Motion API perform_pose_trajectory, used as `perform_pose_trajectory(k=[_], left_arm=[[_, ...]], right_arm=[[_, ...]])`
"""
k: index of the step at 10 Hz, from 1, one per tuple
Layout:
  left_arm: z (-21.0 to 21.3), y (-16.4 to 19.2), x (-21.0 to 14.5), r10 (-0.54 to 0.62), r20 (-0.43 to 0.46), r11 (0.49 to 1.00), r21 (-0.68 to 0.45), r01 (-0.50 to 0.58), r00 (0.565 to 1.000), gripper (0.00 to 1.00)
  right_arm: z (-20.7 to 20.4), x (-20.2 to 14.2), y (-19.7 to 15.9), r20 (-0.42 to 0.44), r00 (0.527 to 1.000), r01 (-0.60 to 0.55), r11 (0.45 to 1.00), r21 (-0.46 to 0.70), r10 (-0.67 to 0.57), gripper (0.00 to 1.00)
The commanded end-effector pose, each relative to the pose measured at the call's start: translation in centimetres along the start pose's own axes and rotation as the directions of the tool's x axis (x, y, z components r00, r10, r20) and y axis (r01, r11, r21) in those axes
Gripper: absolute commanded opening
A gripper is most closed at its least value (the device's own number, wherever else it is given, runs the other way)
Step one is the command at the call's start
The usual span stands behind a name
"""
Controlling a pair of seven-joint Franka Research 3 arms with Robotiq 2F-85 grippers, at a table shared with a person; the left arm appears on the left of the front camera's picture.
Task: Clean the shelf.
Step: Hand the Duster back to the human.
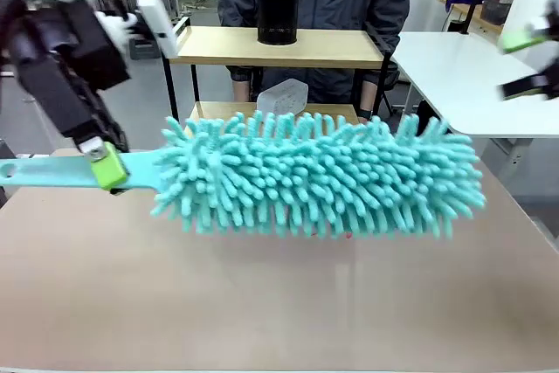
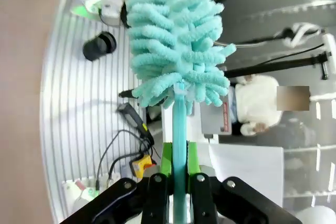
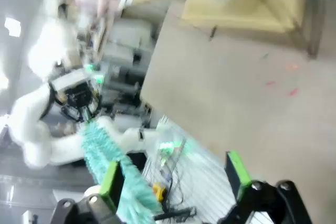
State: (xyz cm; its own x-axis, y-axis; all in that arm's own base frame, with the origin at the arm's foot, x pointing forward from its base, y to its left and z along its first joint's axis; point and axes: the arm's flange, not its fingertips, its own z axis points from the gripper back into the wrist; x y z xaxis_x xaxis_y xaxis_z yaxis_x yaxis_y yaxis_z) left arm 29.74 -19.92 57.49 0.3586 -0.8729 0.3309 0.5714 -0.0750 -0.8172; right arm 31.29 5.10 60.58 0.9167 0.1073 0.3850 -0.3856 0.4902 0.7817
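Shelf [image 1: 327, 48] behind teal duster [image 1: 319, 176]

duster [image 1: 323, 176] hides lower shelf [image 1: 278, 46], right end effector [image 1: 533, 63] blurred

Beige tabletop [image 1: 262, 303] is seen across the foreground. A white table [image 1: 463, 76] is placed at far right, just beside it. Grey floor [image 1: 148, 93] is visible beyond the tabletop's left part. More benches with clutter [image 1: 485, 2] are set against a pale wall at far right. In the left wrist view a ribbed white surface [image 2: 79, 108] is shown with black cables [image 2: 113, 150] lying on it; the room is evenly lit
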Motion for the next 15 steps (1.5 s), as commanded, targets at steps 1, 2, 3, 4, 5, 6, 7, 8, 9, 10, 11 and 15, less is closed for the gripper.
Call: perform_pose_trajectory(k=[1,2,3,4,5,6,7,8,9,10,11,15], left_arm=[[2.2,0.3,1.2,-0.042,-0.084,0.998,-0.044,0.038,0.996,0.12],[2.2,1.1,2.0,-0.028,-0.101,0.998,-0.060,0.022,0.994,0.12],[2.4,1.7,2.7,-0.030,-0.105,0.997,-0.071,0.022,0.994,0.12],[2.7,2.1,3.0,-0.045,-0.110,0.996,-0.086,0.035,0.993,0.12],[2.9,2.5,3.1,-0.041,-0.107,0.995,-0.098,0.030,0.993,0.12],[2.9,2.9,3.1,-0.034,-0.108,0.995,-0.101,0.023,0.994,0.12],[3.0,3.5,3.0,-0.027,-0.100,0.993,-0.115,0.015,0.995,0.12],[3.0,3.8,3.0,-0.026,-0.110,0.993,-0.119,0.013,0.994,0.12],[2.9,4.0,3.1,-0.040,-0.100,0.991,-0.128,0.027,0.994,0.12],[2.9,4.0,3.0,-0.052,-0.097,0.991,-0.128,0.039,0.994,0.12],[2.7,4.0,3.0,-0.065,-0.103,0.989,-0.138,0.050,0.993,0.12],[2.3,4.1,3.1,-0.069,-0.116,0.987,-0.152,0.051,0.991,0.12]], right_arm=[[-5.1,3.2,1.4,-0.244,0.966,-0.056,0.993,0.104,0.080,1.00],[-8.7,2.3,2.1,-0.349,0.932,-0.051,0.989,0.136,0.096,1.00],[-11.8,0.7,2.4,-0.473,0.872,-0.059,0.987,0.150,0.124,1.00],[-13.0,-0.3,2.5,-0.525,0.840,-0.044,0.981,0.188,0.138,1.00],[-13.3,-1.0,2.6,-0.566,0.812,-0.005,0.971,0.238,0.143,1.00],[-13.3,-1.6,2.7,-0.575,0.806,0.005,0.971,0.241,0.138,1.00],[-13.3,-2.4,2.9,-0.608,0.781,0.033,0.963,0.266,0.141,1.00],[-13.5,-2.9,3.0,-0.601,0.790,0.047,0.966,0.254,0.120,1.00],[-13.7,-3.4,3.1,-0.622,0.771,0.038,0.966,0.257,0.136,1.00],[-14.1,-3.8,3.0,-0.624,0.769,0.026,0.970,0.241,0.135,1.00],[-14.3,-3.8,2.9,-0.630,0.764,0.021,0.971,0.236,0.137,1.00],[-14.0,-3.5,3.1,-0.630,0.762,0.011,0.970,0.242,0.149,0.00]])
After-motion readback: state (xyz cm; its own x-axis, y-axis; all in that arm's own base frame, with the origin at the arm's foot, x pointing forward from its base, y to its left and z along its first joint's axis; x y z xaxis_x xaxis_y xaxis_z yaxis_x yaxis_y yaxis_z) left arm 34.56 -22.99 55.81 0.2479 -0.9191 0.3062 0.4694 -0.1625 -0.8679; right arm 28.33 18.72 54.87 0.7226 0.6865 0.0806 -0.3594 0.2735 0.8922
